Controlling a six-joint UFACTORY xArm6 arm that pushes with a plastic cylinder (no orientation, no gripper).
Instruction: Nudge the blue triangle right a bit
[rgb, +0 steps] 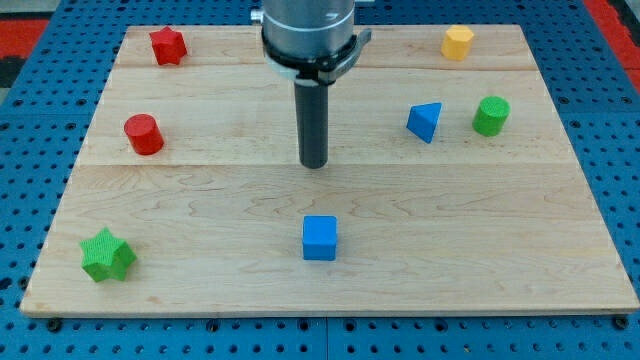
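The blue triangle (425, 121) lies on the wooden board (200, 200) at the view's right, just left of a green cylinder (491, 115). My tip (314, 164) is moving near the board's middle, well to the left of the blue triangle and a little lower, not touching any block. A blue cube (320, 238) sits below my tip toward the view's bottom.
A red star (168, 45) is at the top left, a red cylinder (144, 134) at the left, a green star (107, 254) at the bottom left, and a yellow block (458, 42) at the top right. The board lies on a blue pegboard.
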